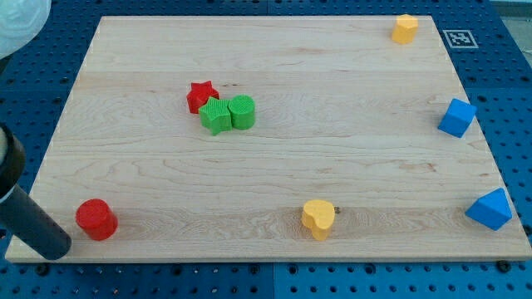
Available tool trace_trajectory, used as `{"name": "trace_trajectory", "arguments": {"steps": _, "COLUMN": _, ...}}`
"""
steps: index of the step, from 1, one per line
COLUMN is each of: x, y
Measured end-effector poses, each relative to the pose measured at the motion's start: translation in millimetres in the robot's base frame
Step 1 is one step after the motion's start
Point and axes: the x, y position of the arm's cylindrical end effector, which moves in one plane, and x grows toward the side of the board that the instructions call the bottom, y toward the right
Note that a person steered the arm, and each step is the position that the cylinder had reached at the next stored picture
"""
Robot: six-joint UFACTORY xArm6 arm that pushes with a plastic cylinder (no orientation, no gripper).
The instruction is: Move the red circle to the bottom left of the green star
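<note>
Red circle (96,219) stands upright, my tip (56,249) bare at its eight o'clock. Green star (216,115) sits far at one o'clock, touching red star (201,95) and green cylinder (242,111).

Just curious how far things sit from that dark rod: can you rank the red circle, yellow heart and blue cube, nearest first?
From my tip:
1. Red circle, just right of it.
2. Yellow heart, bottom middle.
3. Blue cube, far right edge.

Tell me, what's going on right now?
My tip just left of red circle, bottom-left corner. Green star far up-right, beside red star, green cylinder. Path open.
</note>
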Motion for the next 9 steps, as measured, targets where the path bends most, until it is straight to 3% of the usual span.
{"name": "trace_trajectory", "arguments": {"steps": 3, "x": -56.2, "y": 39.2}}
{"name": "trace_trajectory", "arguments": {"steps": 6, "x": -68.6, "y": 64.7}}
{"name": "trace_trajectory", "arguments": {"steps": 7, "x": -96.2, "y": 57.6}}
{"name": "trace_trajectory", "arguments": {"steps": 8, "x": -96.3, "y": 71.5}}
{"name": "trace_trajectory", "arguments": {"steps": 9, "x": -58.1, "y": 93.0}}
